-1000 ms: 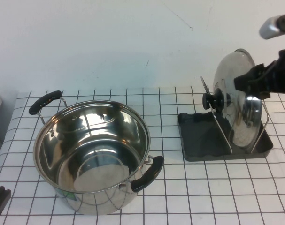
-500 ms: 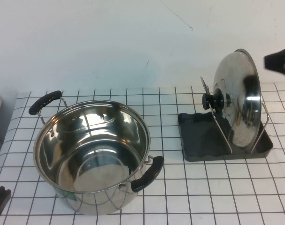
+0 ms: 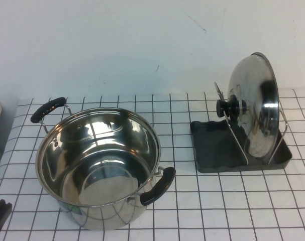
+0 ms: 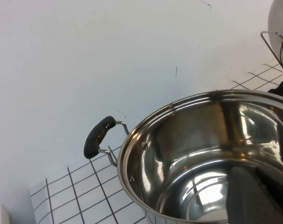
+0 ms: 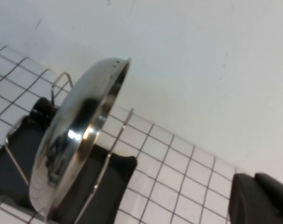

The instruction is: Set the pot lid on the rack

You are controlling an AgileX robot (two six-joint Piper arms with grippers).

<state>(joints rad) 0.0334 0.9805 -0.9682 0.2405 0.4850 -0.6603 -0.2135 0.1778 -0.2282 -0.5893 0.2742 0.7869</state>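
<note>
1. The right tool [image 5: 262,200] has pulled away from the pot lid [image 3: 252,113] and has now left the high view; only a dark corner of it shows in the right wrist view, and it is shut on nothing.
2. The pot lid stands on edge, unheld, in the wire loops of the rack [image 3: 212,150] near the desk's [image 3: 192,211] far right corner, black knob facing the pot [image 3: 97,165].
3. Judging by this, the task looks complete.
4. The left tool [image 4: 258,196] is parked beside the pot at the near left corner; it is shut.
5. No brand, label or writing is legible anywhere.
</note>
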